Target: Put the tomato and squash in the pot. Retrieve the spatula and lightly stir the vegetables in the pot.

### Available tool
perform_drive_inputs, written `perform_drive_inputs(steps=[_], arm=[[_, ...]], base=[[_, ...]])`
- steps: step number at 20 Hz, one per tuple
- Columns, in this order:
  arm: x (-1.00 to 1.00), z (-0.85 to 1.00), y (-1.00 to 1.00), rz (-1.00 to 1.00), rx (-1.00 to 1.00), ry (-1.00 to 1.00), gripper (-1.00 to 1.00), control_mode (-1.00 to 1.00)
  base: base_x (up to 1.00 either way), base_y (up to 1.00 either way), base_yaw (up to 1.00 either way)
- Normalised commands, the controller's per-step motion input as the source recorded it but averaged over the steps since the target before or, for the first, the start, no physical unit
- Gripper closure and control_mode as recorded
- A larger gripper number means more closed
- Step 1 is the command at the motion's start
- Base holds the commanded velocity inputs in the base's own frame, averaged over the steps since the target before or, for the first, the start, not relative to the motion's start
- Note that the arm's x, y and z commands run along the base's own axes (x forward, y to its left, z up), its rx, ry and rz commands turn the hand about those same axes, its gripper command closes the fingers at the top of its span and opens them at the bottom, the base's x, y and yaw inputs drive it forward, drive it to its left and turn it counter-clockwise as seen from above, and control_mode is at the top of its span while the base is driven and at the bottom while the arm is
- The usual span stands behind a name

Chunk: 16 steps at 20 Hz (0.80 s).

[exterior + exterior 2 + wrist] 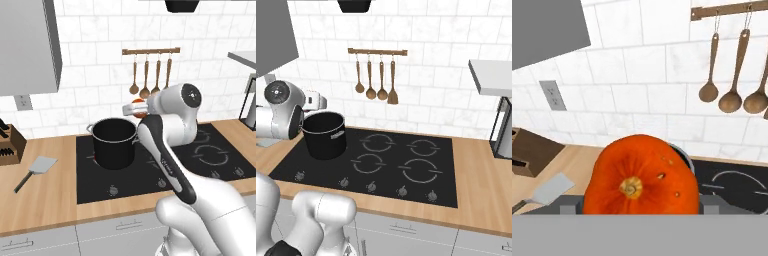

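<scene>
A: What sits nearest the hand?
B: An orange squash (641, 176) with a tan stem scar, right in front of the hand camera. From the left base camera it shows as an orange patch at the gripper (136, 108), above the pot (114, 143) and toward its back rim. The fingers stand wide apart around it, so the squash looks held, though the fingertips themselves are hidden.

A: And the pot?
B: Upright on the black cooktop (210, 150), at its left side.

A: The spatula?
B: Flat on the wooden counter (45, 200), left of the pot and well apart from it. The spatula (36, 169) has its grey blade toward the wall.

A: Farther back?
B: A knife block (9, 142) left of the pot, and wooden spoons (145, 77) hanging from a wall rail behind it.
</scene>
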Motion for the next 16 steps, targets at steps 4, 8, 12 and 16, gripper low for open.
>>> perform_drive_inputs(steps=[4, 8, 12, 16], arm=[[0.21, -0.25, 0.4, 0.0, 0.0, 0.08, 1.0, -1.0], [0.25, -0.22, 0.36, 0.0, 0.0, 0.09, 1.0, -1.0], [0.31, -0.17, 0.23, 0.0, 0.0, 0.09, 1.0, -1.0], [0.38, -0.22, 0.04, 0.0, -0.04, 0.07, 1.0, -1.0]], base=[[0.0, 0.0, 0.0], [0.0, 0.0, 0.0], [0.0, 0.0, 0.0], [0.0, 0.0, 0.0]])
